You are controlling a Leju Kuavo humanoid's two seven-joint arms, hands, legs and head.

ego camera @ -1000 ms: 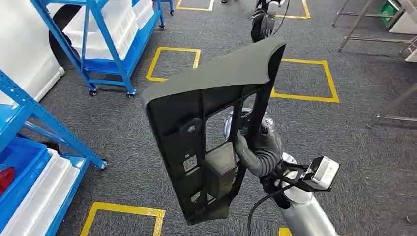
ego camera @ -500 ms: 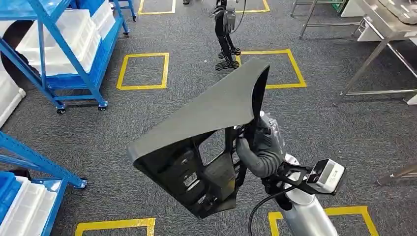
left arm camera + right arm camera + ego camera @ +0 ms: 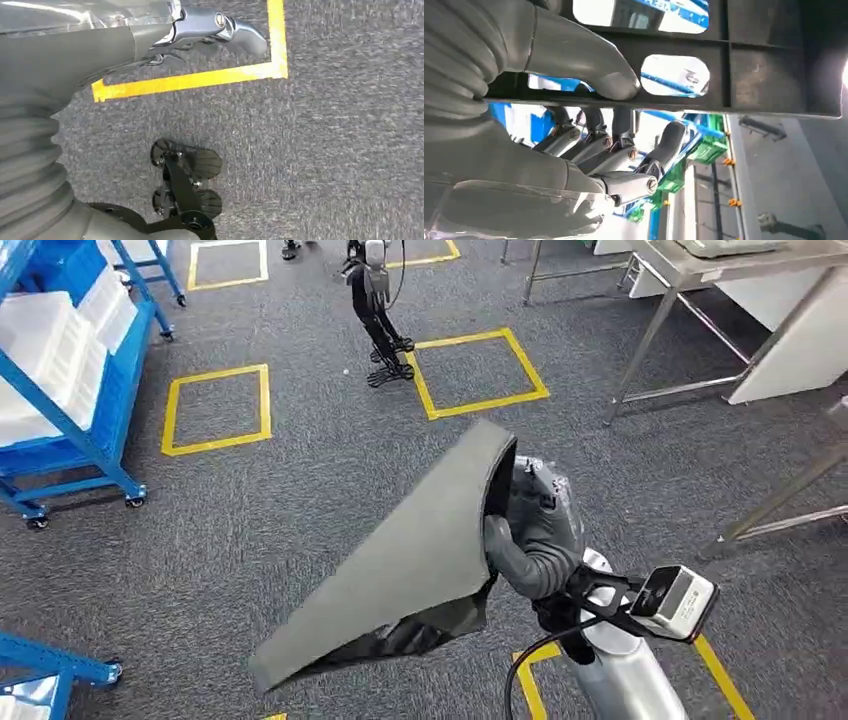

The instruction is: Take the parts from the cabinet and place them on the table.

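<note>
My right hand grips a large dark grey plastic part by its edge and holds it up over the carpet. The part's smooth curved outer face is turned toward me, and a little of its ribbed inner side shows at the low end. In the right wrist view the thumb presses on a bar of the part's black frame, and the darker fingers curl behind that bar. My left hand hangs over the floor with nothing in it. A metal table stands at the far right.
A blue wheeled rack with white bins stands at the left. Another robot's legs are ahead on the carpet. Yellow taped squares mark the floor. Metal table legs cross the right edge.
The whole picture has shifted as the camera turned: the blue racks slid left and the metal table came in at the right. The part has tipped over, so its smooth outer face now shows.
</note>
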